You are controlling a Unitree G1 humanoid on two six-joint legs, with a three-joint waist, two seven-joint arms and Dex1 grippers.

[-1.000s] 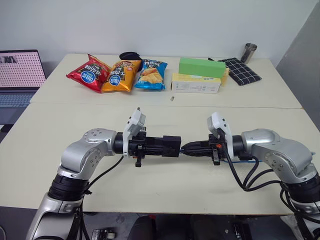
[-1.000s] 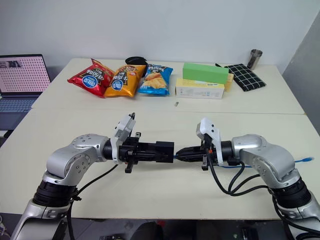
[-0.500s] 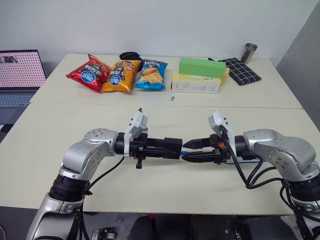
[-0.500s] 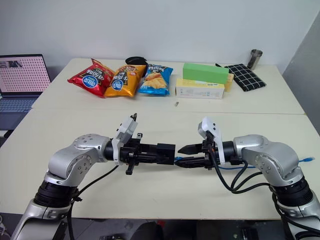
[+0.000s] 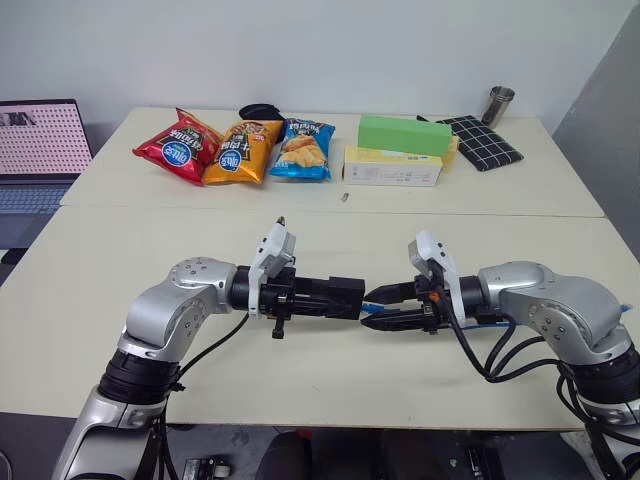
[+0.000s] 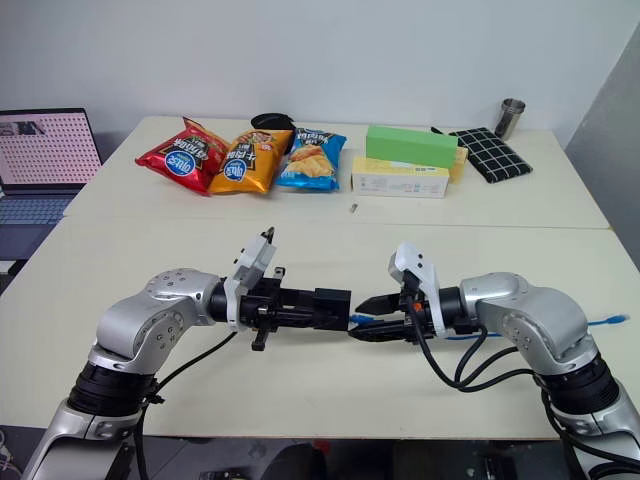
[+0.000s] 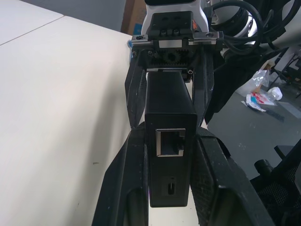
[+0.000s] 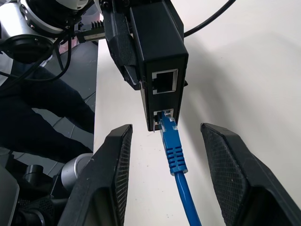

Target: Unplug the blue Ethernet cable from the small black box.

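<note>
Matte-black small rectangular box clamped in left tool; bright-blue thin Ethernet cable, still plugged, between right tool's parted fingers. Next: close on plug, pull away.

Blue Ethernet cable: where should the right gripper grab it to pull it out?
Grip the ribbed boot just behind the plug of the blue Ethernet cable, closing from both sides. It juts straight out of the small black box, between the right gripper's open fingers.

Large printed text on the snack bags
</note>
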